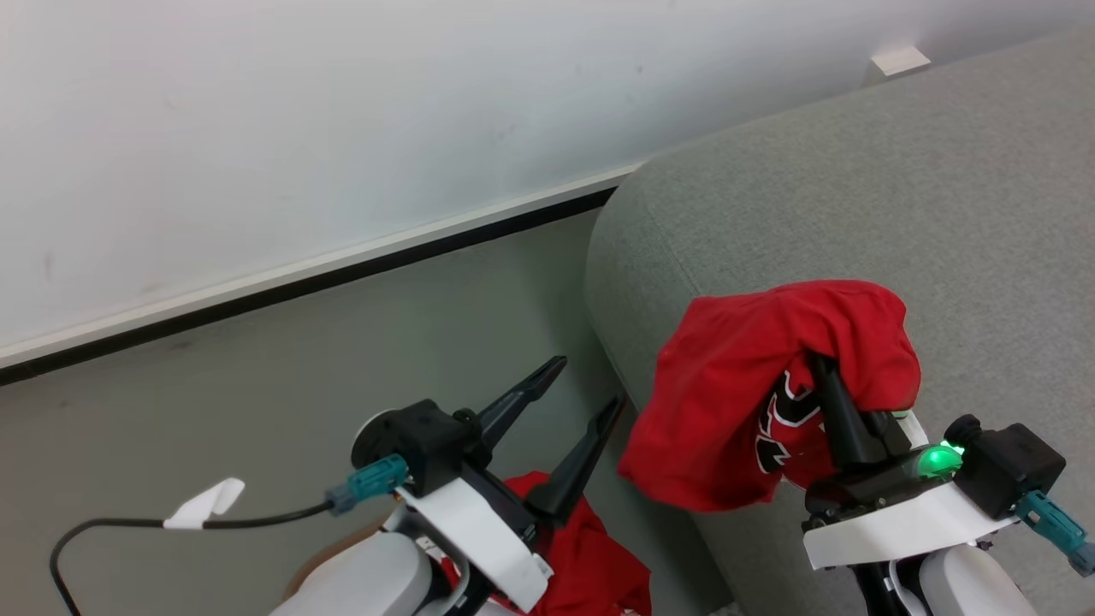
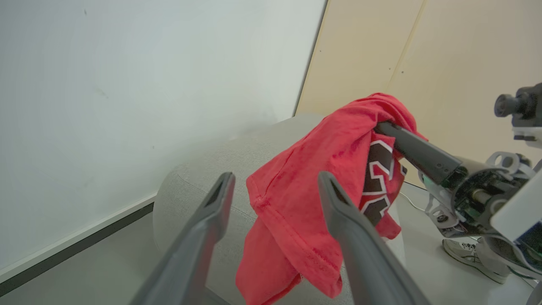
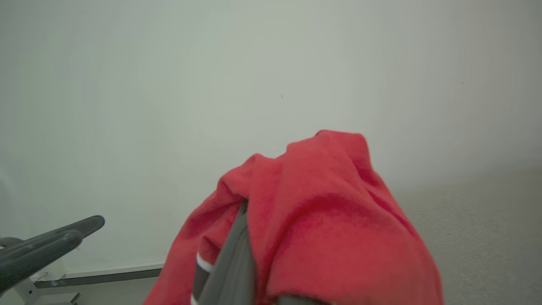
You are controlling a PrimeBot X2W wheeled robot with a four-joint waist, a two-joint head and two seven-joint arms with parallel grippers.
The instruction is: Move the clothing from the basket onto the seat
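Note:
A red garment (image 1: 753, 376) with dark-and-white numerals hangs draped over my right gripper (image 1: 817, 359), which is shut on it above the left end of the grey seat (image 1: 855, 188). The left wrist view shows the same garment (image 2: 305, 203) hanging from the right gripper (image 2: 381, 126) in front of the seat (image 2: 190, 195). In the right wrist view the cloth (image 3: 322, 220) covers the fingertips. My left gripper (image 1: 586, 385) stands open and empty above a second red garment (image 1: 599, 556). Beside my left forearm a sliver of the basket's tan-brown rim (image 1: 329, 547) shows.
A white wall with a dark baseboard (image 1: 299, 282) runs behind the grey floor. A black cable with a white tag (image 1: 205, 505) lies at lower left. A person's shoe (image 2: 470, 254) rests on the floor beyond the seat, near a beige panel (image 2: 381, 51).

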